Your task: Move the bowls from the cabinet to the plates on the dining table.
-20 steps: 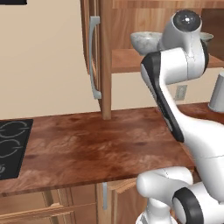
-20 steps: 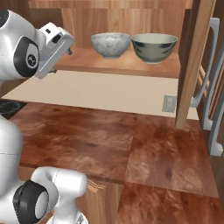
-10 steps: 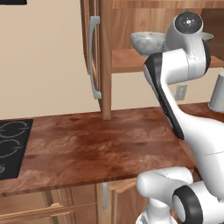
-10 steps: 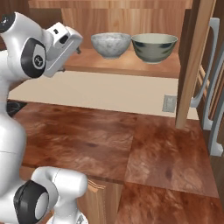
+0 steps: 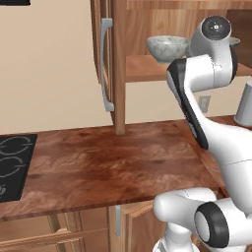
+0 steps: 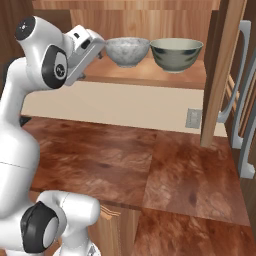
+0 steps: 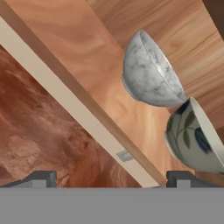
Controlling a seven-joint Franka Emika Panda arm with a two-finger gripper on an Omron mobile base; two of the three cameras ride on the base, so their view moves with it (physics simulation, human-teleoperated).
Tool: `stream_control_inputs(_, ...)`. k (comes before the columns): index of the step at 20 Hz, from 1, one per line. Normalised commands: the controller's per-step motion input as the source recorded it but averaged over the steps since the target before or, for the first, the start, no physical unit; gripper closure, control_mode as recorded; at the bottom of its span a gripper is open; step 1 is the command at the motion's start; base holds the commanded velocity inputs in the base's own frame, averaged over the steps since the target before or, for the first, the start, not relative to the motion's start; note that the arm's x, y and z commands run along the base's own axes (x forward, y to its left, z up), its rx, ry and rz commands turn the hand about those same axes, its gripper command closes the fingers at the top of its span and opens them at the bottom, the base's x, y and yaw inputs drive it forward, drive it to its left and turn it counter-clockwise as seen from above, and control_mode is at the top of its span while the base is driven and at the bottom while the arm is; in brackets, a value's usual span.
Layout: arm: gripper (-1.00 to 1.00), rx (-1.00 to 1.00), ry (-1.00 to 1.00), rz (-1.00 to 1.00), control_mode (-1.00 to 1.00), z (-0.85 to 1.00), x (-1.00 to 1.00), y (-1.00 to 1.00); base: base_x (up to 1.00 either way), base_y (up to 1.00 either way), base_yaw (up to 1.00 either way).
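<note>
Two bowls stand side by side on the open cabinet's shelf (image 6: 150,76): a pale speckled bowl (image 6: 127,50) (image 5: 167,48) (image 7: 151,72) and, to its right, a grey-green bowl (image 6: 176,54) (image 7: 192,135) with dark leaf markings. My gripper (image 6: 100,44) (image 7: 111,179) is raised to shelf height just left of the pale bowl, open, with nothing between its fingers. It is apart from both bowls. The cabinet door (image 5: 106,64) (image 6: 227,65) is swung wide open. The plates and the dining table are out of view.
Below the cabinet runs a wooden counter (image 5: 113,167) with a black stovetop (image 5: 12,165) at its left end. A wall outlet (image 6: 192,118) sits under the shelf. A grey cup (image 5: 244,106) stands at the far right. The open door's bar handle (image 6: 240,70) juts out on the right.
My hand has moved along the shelf front toward the pale bowl, staying open. The bowls have not moved.
</note>
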Motion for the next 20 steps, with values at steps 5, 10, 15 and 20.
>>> stream_control_inputs(5,-1.0,-0.04,-0.02,0.0,-1.0,0.14,0.37,0.0,0.0,0.0,0.0)
stream_control_inputs(10,-1.0,-0.04,-0.04,0.0,-1.0,0.2,0.27,0.0,0.0,0.0,0.0)
stream_control_inputs(15,-1.0,-0.03,-0.03,0.0,-1.0,0.05,0.23,-0.02,0.0,0.0,0.0)
stream_control_inputs(20,-1.0,-0.02,-0.02,0.0,-1.0,-0.02,0.22,-0.08,0.0,0.0,0.0)
